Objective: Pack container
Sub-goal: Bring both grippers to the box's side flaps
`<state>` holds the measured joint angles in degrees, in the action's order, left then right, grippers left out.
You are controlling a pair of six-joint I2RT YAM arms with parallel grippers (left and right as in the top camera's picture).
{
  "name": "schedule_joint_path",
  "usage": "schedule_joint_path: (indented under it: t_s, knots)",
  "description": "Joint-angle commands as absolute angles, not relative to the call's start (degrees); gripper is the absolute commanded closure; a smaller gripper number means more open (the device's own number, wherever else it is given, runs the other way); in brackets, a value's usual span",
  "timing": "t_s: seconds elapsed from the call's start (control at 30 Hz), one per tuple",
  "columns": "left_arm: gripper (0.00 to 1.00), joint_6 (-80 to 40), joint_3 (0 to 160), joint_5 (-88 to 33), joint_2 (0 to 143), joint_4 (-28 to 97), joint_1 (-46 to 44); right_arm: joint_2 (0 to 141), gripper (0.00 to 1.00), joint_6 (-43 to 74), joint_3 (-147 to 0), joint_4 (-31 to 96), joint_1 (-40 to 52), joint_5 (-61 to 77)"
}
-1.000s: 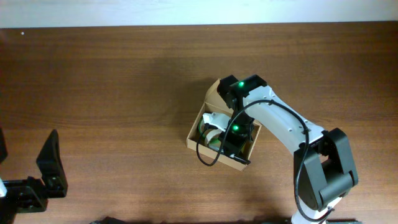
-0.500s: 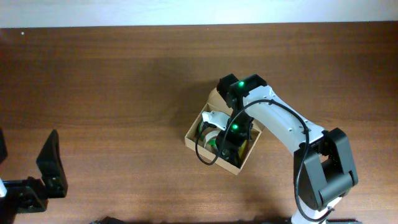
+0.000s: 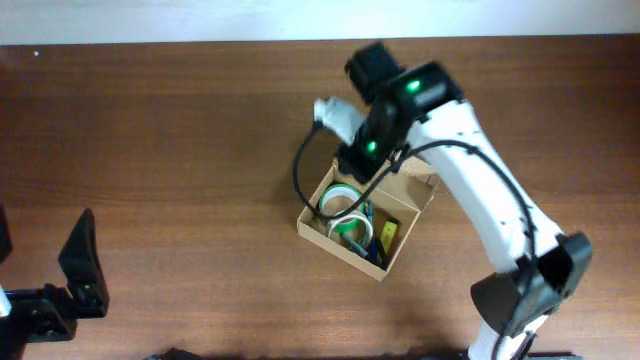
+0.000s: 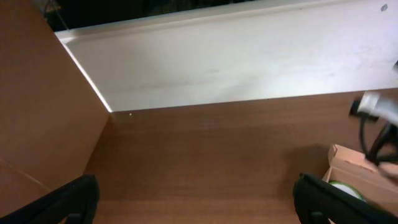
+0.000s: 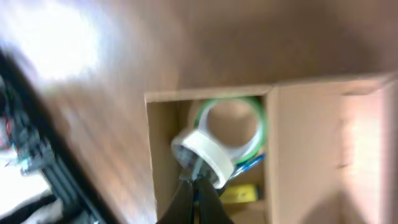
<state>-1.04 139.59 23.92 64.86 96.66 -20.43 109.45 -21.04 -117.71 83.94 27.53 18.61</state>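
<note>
The container (image 3: pixel 412 190), a tan cardboard box, lies open mid-table with its flap folded out to the right. Inside lie a white tape roll (image 3: pixel 340 202), a green roll (image 3: pixel 350 230) and a yellow item (image 3: pixel 388 233). My right arm (image 3: pixel 400 105) hangs above the box's far edge. In the right wrist view my right gripper (image 5: pixel 198 182) is shut, its tips just in front of the white tape roll (image 5: pixel 208 155), with the green roll (image 5: pixel 227 102) behind it; nothing shows between the jaws. My left gripper (image 4: pixel 199 205) stands wide open over bare table, far left of the container (image 4: pixel 354 169).
A white wall strip (image 3: pixel 200 20) borders the table's far edge. The left arm's black gripper (image 3: pixel 78 262) sits at the near left corner. A black cable (image 3: pixel 300 170) loops from the right wrist beside the box. A brown board (image 4: pixel 37 112) stands left of the left gripper.
My right gripper has risen out of the box toward the far side. Its jaws opened briefly and shut again, and the white roll stays in the box. The left arm has not moved.
</note>
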Motion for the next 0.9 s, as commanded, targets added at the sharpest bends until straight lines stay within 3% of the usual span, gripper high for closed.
schedule_joint_path:
  t_s: [0.0,0.23,0.57,0.73,0.83,0.87]
  knots:
    - [0.00,0.03,138.93,23.62,64.86,96.64,-20.08,109.01,0.96,-7.94,-124.66,86.37,27.75,9.54]
    - [0.00,0.01,129.05,24.21,64.90,96.62,-20.08,108.77,0.96,17.10,-125.32,94.96,27.73,-13.63]
    - [0.00,0.01,106.37,21.74,66.54,90.15,-20.08,102.10,0.96,21.98,-125.32,97.34,23.07,-21.67]
    - [0.16,0.16,94.37,18.52,69.43,82.87,-20.08,94.30,0.96,21.87,-125.01,97.34,15.68,-20.93]
    - [0.35,1.87,87.50,14.28,71.59,77.32,-20.08,90.43,0.96,21.26,-123.26,97.36,12.19,-19.73]
    - [0.48,2.57,84.84,12.43,72.69,74.85,-20.05,89.10,0.96,21.19,-122.04,97.34,11.14,-19.25]
